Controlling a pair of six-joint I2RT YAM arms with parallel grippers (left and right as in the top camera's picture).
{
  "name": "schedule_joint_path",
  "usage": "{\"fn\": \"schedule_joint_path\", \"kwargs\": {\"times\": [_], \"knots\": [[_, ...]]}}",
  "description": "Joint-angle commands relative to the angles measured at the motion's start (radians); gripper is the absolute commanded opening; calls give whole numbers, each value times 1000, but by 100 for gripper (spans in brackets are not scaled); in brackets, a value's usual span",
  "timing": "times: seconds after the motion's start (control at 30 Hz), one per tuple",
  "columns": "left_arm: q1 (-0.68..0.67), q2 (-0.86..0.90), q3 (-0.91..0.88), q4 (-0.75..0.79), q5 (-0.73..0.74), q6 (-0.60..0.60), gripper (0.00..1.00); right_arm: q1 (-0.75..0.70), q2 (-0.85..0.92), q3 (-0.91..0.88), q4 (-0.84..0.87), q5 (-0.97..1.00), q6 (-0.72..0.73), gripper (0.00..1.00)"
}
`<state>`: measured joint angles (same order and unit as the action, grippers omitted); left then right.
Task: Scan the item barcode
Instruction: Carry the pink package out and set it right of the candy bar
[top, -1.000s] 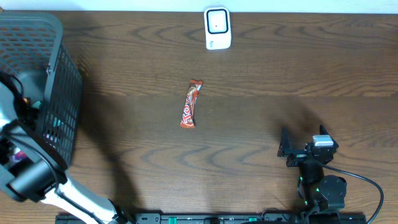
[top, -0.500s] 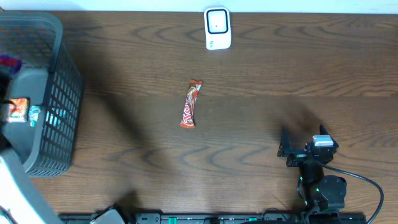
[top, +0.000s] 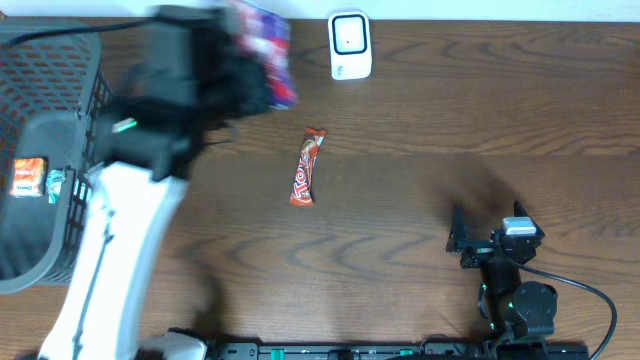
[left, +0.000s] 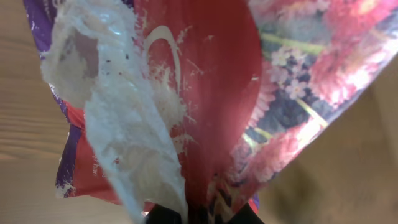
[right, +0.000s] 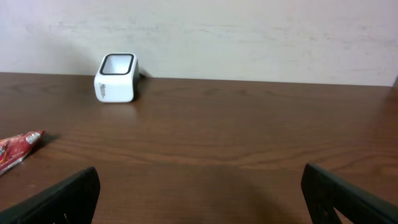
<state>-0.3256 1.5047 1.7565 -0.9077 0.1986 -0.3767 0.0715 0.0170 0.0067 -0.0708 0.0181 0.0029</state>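
A purple and red flower-printed packet (top: 270, 50) hangs blurred in mid-air just left of the white barcode scanner (top: 350, 45), with my left gripper (top: 248, 75) shut on it. In the left wrist view the packet (left: 211, 93) fills the frame, its crinkled clear seam toward the camera, pinched at the bottom between the dark fingers of the gripper (left: 199, 215). No barcode shows on it. My right gripper (top: 458, 238) rests open and empty at the lower right, facing the scanner (right: 115, 77) from afar; between its fingers (right: 199, 199) lies only bare table.
A red-orange candy bar (top: 307, 167) lies mid-table, also at the left edge of the right wrist view (right: 15, 149). The dark mesh basket (top: 40, 60) stands at the far left with a small packet (top: 30, 177) inside. The left arm stretches from the lower left across the basket's edge.
The left arm has swung fast out of the basket, up and to the right, carrying the flower-printed packet to beside the scanner. The right arm has not moved.
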Motion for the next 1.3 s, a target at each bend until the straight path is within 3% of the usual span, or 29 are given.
{"fn": "schedule_joint_path", "kwargs": {"times": [0.0,0.27,0.53,0.6,0.67,0.7,0.73,0.9,1.0,1.17,1.27], "knots": [[-124,151,-5,13,-30,19,7,7,-4,-2,-4,-1,3,99],[-250,475,-5,109,-31,-164,7,7,-4,-2,-4,-1,3,99],[-283,602,-5,136,-30,-280,9,7,-4,-2,-4,-1,3,99],[-283,601,-4,138,-24,-284,17,7,-4,-2,-4,-1,3,99],[-278,582,0,140,-1,-283,67,7,-4,-2,-4,-1,3,99],[-273,570,5,140,16,-280,80,7,-4,-2,-4,-1,3,99],[-266,553,13,140,42,-262,84,7,-4,-2,-4,-1,3,99],[-206,403,80,126,94,-167,95,7,-4,-2,-4,-1,3,99],[-138,257,104,133,78,-78,95,7,-4,-2,-4,-1,3,99],[44,41,105,115,-155,-31,95,7,-4,-2,-4,-1,3,99],[241,-63,105,67,-316,-31,95,7,-4,-2,-4,-1,3,99]]}}
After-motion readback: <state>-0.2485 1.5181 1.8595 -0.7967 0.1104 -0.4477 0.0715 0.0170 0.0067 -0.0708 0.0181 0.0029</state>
